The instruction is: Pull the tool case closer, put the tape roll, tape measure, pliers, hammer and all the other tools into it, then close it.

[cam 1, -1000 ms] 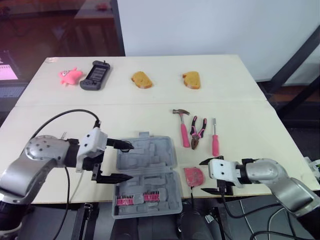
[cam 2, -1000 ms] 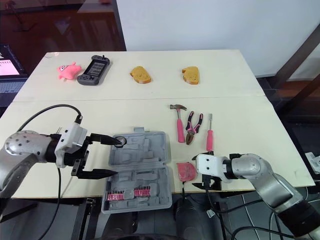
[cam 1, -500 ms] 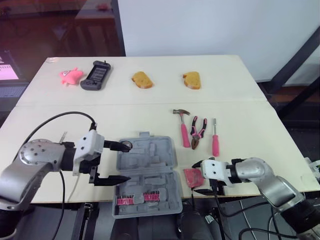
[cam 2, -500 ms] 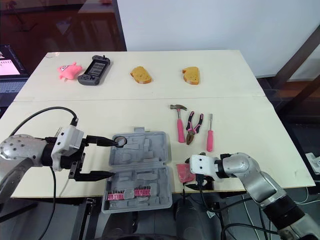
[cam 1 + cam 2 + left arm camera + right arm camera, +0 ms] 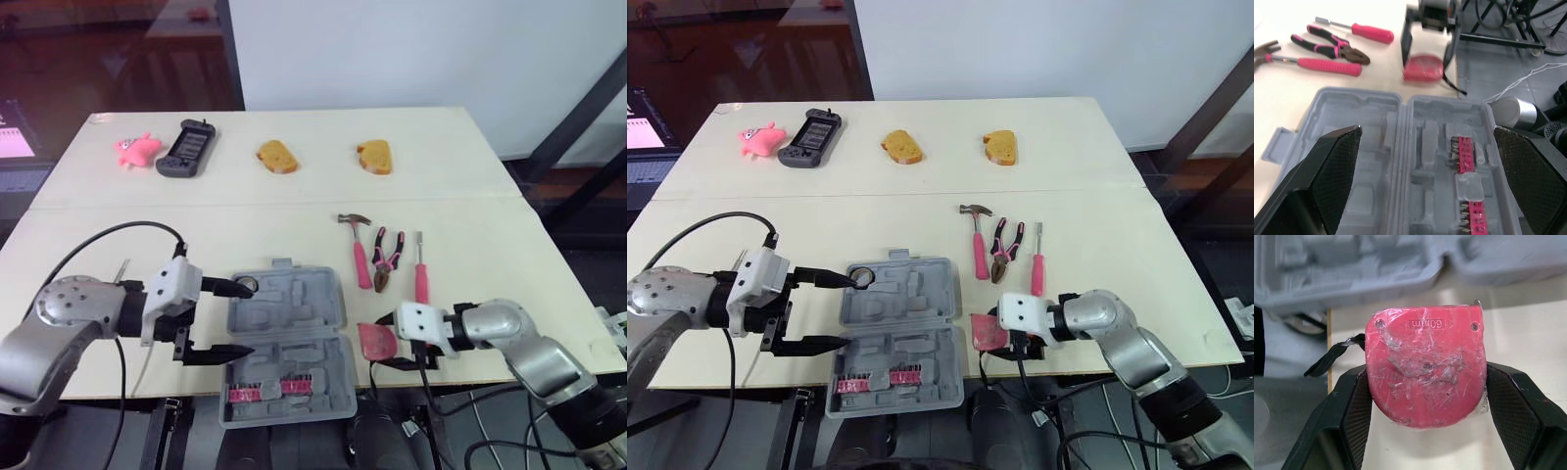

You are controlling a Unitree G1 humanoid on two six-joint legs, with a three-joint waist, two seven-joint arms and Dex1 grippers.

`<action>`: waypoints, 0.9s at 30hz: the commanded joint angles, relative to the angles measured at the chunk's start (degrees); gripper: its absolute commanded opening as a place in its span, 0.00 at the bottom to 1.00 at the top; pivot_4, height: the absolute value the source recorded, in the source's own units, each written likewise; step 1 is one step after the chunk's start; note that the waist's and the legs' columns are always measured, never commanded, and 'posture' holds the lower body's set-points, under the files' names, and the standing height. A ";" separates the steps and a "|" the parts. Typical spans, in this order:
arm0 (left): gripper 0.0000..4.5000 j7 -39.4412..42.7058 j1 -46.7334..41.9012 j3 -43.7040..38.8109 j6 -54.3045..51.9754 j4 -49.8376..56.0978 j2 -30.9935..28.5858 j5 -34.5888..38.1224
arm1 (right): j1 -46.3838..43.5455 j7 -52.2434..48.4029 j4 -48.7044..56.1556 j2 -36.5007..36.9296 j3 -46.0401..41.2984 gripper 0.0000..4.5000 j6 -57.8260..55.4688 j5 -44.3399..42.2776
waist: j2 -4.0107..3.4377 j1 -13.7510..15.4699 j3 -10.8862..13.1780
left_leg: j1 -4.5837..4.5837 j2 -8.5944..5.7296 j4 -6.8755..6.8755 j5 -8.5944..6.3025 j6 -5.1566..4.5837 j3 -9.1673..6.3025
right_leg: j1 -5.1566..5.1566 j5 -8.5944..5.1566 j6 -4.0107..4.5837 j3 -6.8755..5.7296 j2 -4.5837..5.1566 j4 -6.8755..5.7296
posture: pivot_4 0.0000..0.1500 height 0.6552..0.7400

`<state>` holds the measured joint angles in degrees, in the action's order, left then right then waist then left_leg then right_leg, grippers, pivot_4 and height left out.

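Right gripper [image 5: 384, 344] clamping textured black fingers [image 5: 1349, 406] on rounded, scuffed red tape measure [image 5: 1425, 367], just beside open grey moulded tool case [image 5: 294, 333], left gripper [image 5: 250, 318] hovering spread wide at case's left edge

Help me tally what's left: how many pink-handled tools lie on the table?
3: the hammer, pliers and screwdriver, side by side right of the open tool case. The red tape measure is clamped in the right gripper.

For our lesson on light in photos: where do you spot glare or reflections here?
Right wrist view: the tape measure held in the right pincer glints whitish on its crinkled face. Left eye view: the dark panel behind the table carries faint reflections.
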<state>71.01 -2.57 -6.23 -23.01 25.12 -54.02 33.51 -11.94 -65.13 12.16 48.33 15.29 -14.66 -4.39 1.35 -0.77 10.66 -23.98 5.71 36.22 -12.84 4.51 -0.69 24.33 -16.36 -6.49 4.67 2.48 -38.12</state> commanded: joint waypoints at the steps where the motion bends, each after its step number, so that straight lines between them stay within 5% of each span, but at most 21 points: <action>1: 1.00 -0.40 0.35 -1.76 1.41 0.55 0.07 -0.16 | -2.65 -0.24 3.07 0.18 -2.07 0.65 -2.15 -1.78 | 0.00 0.01 0.00 | 0.00 0.00 0.00 0.00 0.00 0.00 | 0.00 0.00 0.00 0.00 0.00 0.00 | 1.00 0.81; 12: 1.00 -3.07 8.24 -8.75 4.25 -1.90 1.63 -1.46 | -23.32 -2.17 5.76 -1.53 7.38 0.65 -16.70 5.00 | -0.04 -0.18 0.03 | 0.04 0.01 -0.03 0.00 0.00 0.01 | 0.02 -0.04 0.08 -0.01 0.00 -0.02 | 1.00 0.81; 18: 1.00 -5.91 13.71 -12.20 6.00 -0.22 3.62 -2.51 | -39.11 -10.70 -2.87 -4.18 20.00 0.65 -23.58 10.91 | -0.08 -0.12 0.05 | 0.02 0.01 -0.02 0.00 0.00 0.03 | 0.04 -0.08 0.18 -0.01 0.02 -0.03 | 1.00 0.81; 27: 1.00 -9.79 22.49 -17.63 6.60 4.73 6.82 -2.84 | -49.10 -9.35 -19.54 -17.14 28.63 0.65 -18.69 19.09 | -0.08 -0.39 0.05 | 0.02 0.02 -0.07 0.00 0.00 0.08 | 0.12 -0.01 0.07 -0.02 0.04 -0.06 | 1.00 0.81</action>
<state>61.88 19.49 -21.80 -17.08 27.80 -47.44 30.58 -59.03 -74.94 -6.64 32.30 44.29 -34.27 13.43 1.27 -1.16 10.71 -23.97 5.73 36.13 -12.84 4.51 -0.61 24.45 -16.37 -6.42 4.64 2.52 -38.19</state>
